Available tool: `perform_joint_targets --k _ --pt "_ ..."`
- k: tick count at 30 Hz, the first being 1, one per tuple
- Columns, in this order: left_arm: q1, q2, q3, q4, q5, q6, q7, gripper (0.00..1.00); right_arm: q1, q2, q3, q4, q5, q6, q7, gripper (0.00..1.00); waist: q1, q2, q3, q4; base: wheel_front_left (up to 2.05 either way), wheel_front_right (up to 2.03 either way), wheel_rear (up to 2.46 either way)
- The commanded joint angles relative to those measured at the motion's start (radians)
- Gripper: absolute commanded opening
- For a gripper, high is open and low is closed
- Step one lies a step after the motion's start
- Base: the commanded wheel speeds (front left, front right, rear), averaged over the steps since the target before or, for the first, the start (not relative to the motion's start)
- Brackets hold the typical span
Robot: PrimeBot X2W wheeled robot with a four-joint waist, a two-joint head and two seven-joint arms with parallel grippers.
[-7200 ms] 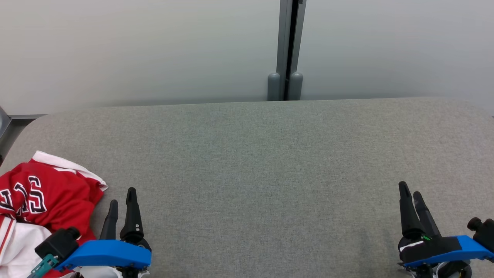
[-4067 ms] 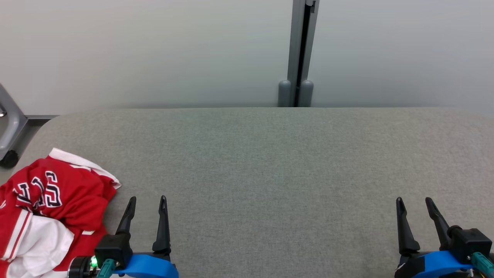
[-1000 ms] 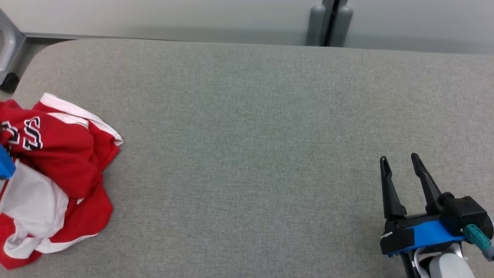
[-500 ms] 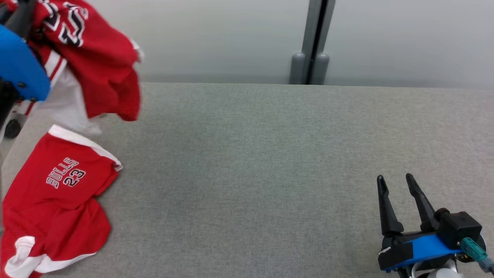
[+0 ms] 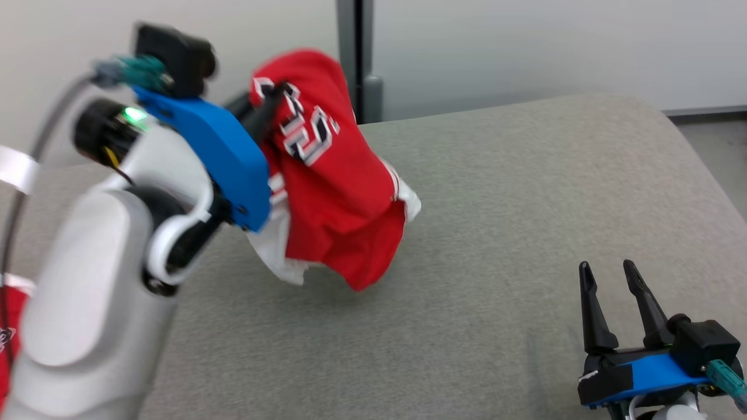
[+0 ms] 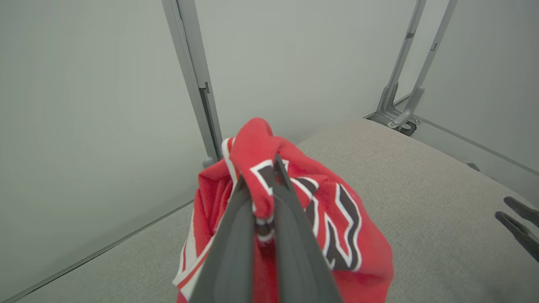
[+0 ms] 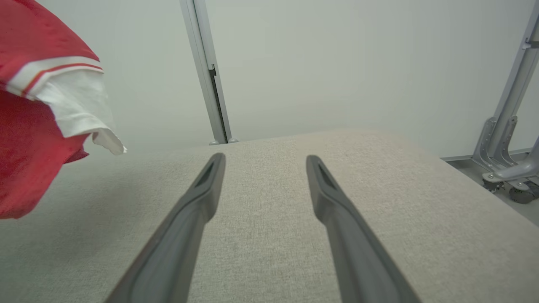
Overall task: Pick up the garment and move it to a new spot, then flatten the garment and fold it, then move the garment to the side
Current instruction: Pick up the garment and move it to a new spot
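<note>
Now | garments aloft: one, a red jersey [image 5: 344, 198] with white trim and black-and-white lettering, hanging above the worktop [image 5: 525, 204], left of its middle | grippers: two | left gripper [image 5: 269, 105]: jaws pinched on a bunched fold of the jersey | right gripper [image 5: 607, 266]: jaws spread, empty, near the worktop's front right corner
</note>
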Motion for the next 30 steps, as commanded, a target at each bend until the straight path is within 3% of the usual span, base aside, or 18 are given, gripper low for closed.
perform_joint_targets --k 1,7,8,9,10,17,18,25,30 --pt "0.036 -0.021 -0.029 0.035 0.025 -0.003 -0.049 0.00 -0.005 -0.004 0.005 -0.005 0.008 0.000 -0.003 1.00 0.0000 0.0000 0.000 -0.037 0.00 0.00 0.00" --pt "0.131 -0.086 -0.097 0.180 0.080 0.011 -0.189 0.00 -0.011 -0.004 0.010 -0.002 0.026 0.000 -0.003 1.00 0.0000 0.0000 0.024 -0.082 0.00 0.00 0.00" --pt "0.140 -0.095 -0.109 0.210 0.098 0.014 -0.221 0.16 -0.011 -0.004 0.010 -0.001 0.027 0.000 -0.003 1.00 0.0000 0.0000 0.028 -0.086 0.00 0.00 0.00" --pt "0.155 -0.105 -0.125 0.248 0.112 0.018 -0.248 0.63 -0.012 -0.004 0.011 -0.002 0.027 0.000 -0.003 1.00 0.0000 0.0000 0.030 -0.089 0.00 0.00 0.00" --pt "0.168 -0.120 -0.135 0.281 0.123 0.023 -0.276 1.00 -0.013 -0.004 0.011 -0.002 0.028 0.000 -0.003 1.00 0.0000 0.0000 0.033 -0.090 0.00 0.00 0.00" --pt "0.228 -0.210 -0.128 0.434 0.083 0.029 -0.464 1.00 0.005 -0.004 0.006 0.010 0.021 0.000 -0.002 1.00 0.0000 0.0000 0.019 -0.055 0.00 0.00 0.00" --pt "0.228 -0.210 -0.128 0.434 0.083 0.029 -0.464 1.00 0.005 -0.004 0.006 0.010 0.021 0.000 -0.002 1.00 0.0000 0.0000 0.019 -0.055 0.00 0.00 0.00" --pt "0.327 -0.231 -0.066 0.412 0.035 0.028 -0.720 1.00 0.025 -0.004 0.008 0.014 0.003 0.000 -0.002 1.00 0.0000 0.0000 -0.029 0.010 0.00 0.00 0.00" --pt "0.423 -0.221 -0.018 0.384 0.039 0.057 -0.882 1.00 0.040 -0.004 0.001 0.012 -0.015 0.000 0.004 1.00 0.0000 0.0000 -0.057 0.061 0.00 0.00 0.00"
